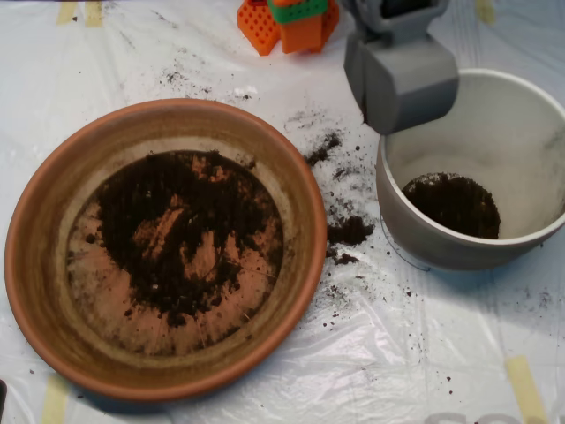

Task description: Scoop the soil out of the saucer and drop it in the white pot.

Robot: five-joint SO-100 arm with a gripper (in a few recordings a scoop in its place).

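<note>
Saucer (35, 265): large terracotta dish at lower left on the plastic-covered tabletop (415, 353), bearing a thin, patchy layer of soil (177, 230) gathered toward its upper middle, bare clay showing through in streaks. Spilled crumbs (350, 231): small dark clumps on the tabletop between the saucer's right rim and the pot, with finer scatter trailing up toward the back. White pot (530, 132): at right, just beside the saucer, a modest heap of soil on its floor at the near-left side. Tool (402, 84): grey scoop poised over the pot's upper-left rim, its shells appearing pressed together; whether it carries any soil cannot be told. Orange-and-green block (291, 22): at the far edge, well apart. Handling note: if loaded, the scoop would do best to move further over the pot's middle before parting, since it sits at the rim where crumbs would fall outside; the next pass should enter the thickest patch at a shallow angle.
</note>
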